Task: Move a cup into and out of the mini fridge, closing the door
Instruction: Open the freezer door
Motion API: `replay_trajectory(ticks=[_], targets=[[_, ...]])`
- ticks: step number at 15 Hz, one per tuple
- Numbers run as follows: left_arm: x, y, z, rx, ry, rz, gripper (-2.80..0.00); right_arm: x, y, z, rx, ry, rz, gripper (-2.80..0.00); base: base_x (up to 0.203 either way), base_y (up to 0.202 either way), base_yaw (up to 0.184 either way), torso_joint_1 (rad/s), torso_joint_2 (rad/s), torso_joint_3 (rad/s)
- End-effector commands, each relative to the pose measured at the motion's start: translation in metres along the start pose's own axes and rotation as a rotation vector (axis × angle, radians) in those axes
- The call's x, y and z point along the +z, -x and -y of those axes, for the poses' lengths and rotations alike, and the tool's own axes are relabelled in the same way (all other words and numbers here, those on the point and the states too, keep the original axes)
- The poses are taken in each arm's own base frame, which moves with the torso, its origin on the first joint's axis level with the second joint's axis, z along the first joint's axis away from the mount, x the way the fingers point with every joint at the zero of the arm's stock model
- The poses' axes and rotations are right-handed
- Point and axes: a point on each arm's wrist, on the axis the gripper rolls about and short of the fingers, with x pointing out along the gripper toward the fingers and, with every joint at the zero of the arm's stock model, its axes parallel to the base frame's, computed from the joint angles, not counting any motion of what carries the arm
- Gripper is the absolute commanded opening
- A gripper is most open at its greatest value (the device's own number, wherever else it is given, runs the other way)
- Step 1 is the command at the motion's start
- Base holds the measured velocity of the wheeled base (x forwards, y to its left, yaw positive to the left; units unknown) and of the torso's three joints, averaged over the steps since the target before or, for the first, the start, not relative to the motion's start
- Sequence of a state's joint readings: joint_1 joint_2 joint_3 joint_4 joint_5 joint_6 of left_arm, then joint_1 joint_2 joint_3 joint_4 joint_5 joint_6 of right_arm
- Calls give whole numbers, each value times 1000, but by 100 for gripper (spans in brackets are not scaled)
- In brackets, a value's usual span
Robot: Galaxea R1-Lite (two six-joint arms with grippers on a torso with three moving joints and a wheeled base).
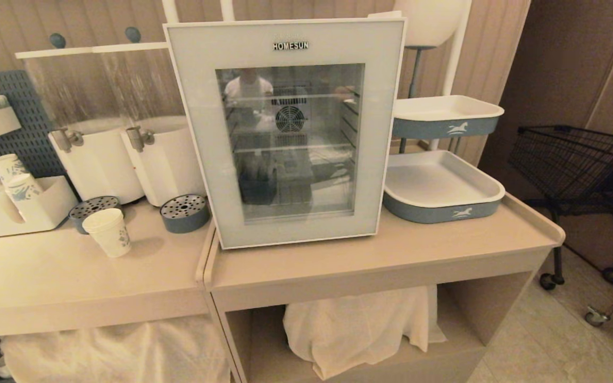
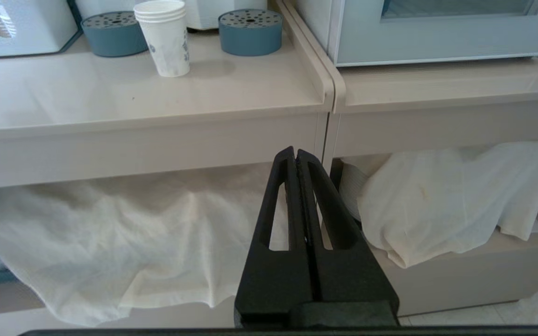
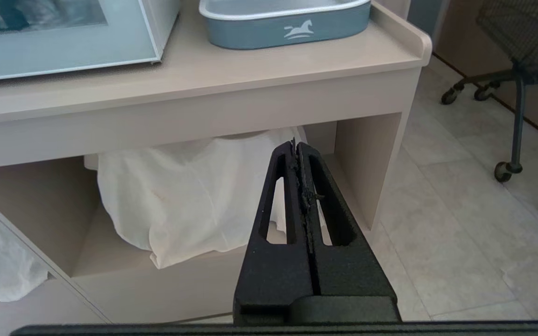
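While both my arms hang low before the counter (image 1: pixel 391 250), my left end effector (image 2: pixel 295 154) and my right end effector (image 3: pixel 296 148) each have their fingers pressed together, gripping nothing. On the counter stands the mini fridge (image 1: pixel 285 133), its door (image 1: pixel 200 133) closed. To its left, well apart, the cup (image 1: pixel 108 232) stands upright near two round blue drip trays (image 1: pixel 184 213).
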State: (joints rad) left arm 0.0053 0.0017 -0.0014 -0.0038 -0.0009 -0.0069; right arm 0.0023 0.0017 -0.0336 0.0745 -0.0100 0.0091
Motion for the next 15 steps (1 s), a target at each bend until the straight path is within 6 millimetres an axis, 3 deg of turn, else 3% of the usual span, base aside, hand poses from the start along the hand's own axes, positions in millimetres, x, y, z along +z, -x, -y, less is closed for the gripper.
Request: replay_trajectory(ticks=[1, 2, 4, 6, 9, 10, 11, 12, 13, 15], targets=[[0, 0, 0, 3, 5, -1, -280, 0, 0, 0, 1, 0, -2, -280, 0, 0, 0, 0, 0, 0], [1, 0, 0, 3, 5, 4, 0, 0, 0, 0, 0, 0, -2, -280, 0, 0, 0, 0, 0, 0], [21, 7, 0, 2, -5, 75, 0, 0, 0, 0, 0, 1, -2, -280, 0, 0, 0, 0, 0, 0], [69, 27, 1, -5, -6, 176, 0, 0, 0, 0, 0, 2, -5, -280, 0, 0, 0, 0, 0, 0], [176, 75, 1, -54, 28, 282, 0, 0, 0, 0, 0, 2, -5, -280, 0, 0, 0, 0, 0, 0], [215, 82, 0, -82, 55, 276, 0, 0, 0, 0, 0, 1, -3, -280, 0, 0, 0, 0, 0, 0], [249, 71, -2, -115, 82, 214, 0, 0, 0, 0, 0, 1, -3, -280, 0, 0, 0, 0, 0, 0], [276, 47, -4, -166, 106, 127, 0, 0, 0, 0, 0, 1, -3, -280, 0, 0, 0, 0, 0, 0], [296, 19, -4, -242, 124, 30, 0, 0, 0, 0, 0, 1, -3, -280, 0, 0, 0, 0, 0, 0], [317, -34, 8, -420, 137, -144, 0, 0, 0, 0, 0, 1, -3, -280, 0, 0, 0, 0, 0, 0]])
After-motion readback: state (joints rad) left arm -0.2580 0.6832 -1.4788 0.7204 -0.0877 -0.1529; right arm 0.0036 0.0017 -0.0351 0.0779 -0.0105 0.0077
